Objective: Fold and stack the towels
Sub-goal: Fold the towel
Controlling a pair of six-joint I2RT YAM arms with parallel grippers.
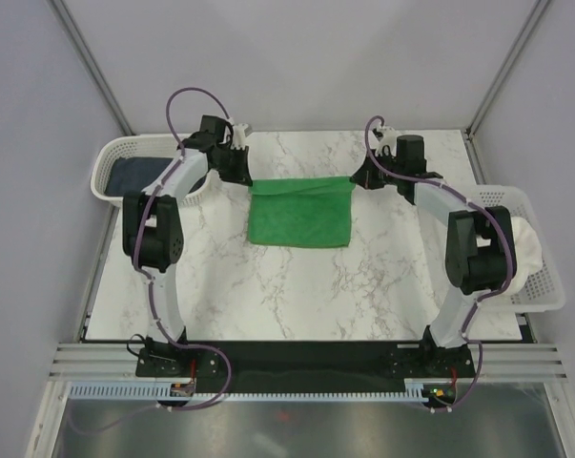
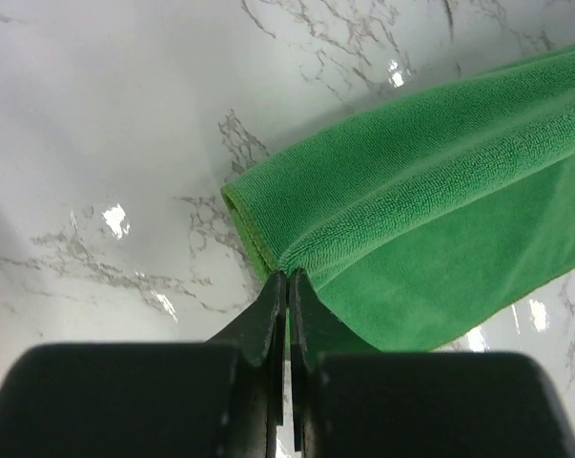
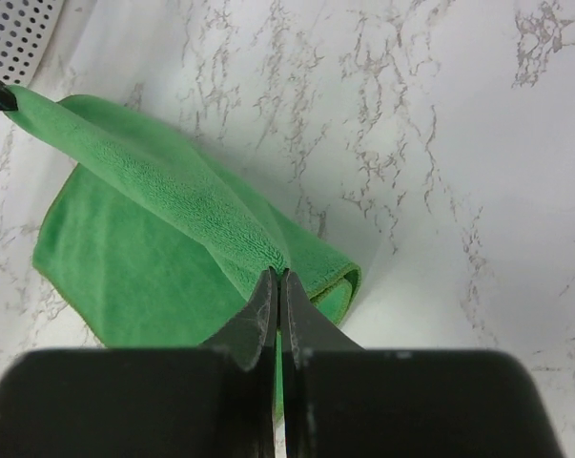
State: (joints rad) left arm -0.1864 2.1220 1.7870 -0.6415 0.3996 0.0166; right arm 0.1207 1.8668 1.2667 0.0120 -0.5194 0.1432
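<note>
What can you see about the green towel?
The green towel is bright green and soft, with a nubbly pile like microfibre and a stitched hem. It lies mid-table on the marble table and looks doubled over into a wide rectangle. Its far edge is raised. The left pincer is shut on one far corner and the right pincer on the other. The near part rests flat.

A bright green terry cloth towel [image 1: 300, 213] is recorded as uniform green, the pile finely looped. The tabletop [image 1: 268, 296] is white, marble-patterned, veined in grey. A dark navy blue cloth towel [image 1: 134, 175] is seen in the left white perforated plastic basket [image 1: 101, 176]; a white fluffy towel [image 1: 527, 250] in the right white perforated basket [image 1: 551, 286]. Purple cables [image 1: 185, 92] are noted on the white-and-black arms [image 1: 168, 181].
</note>
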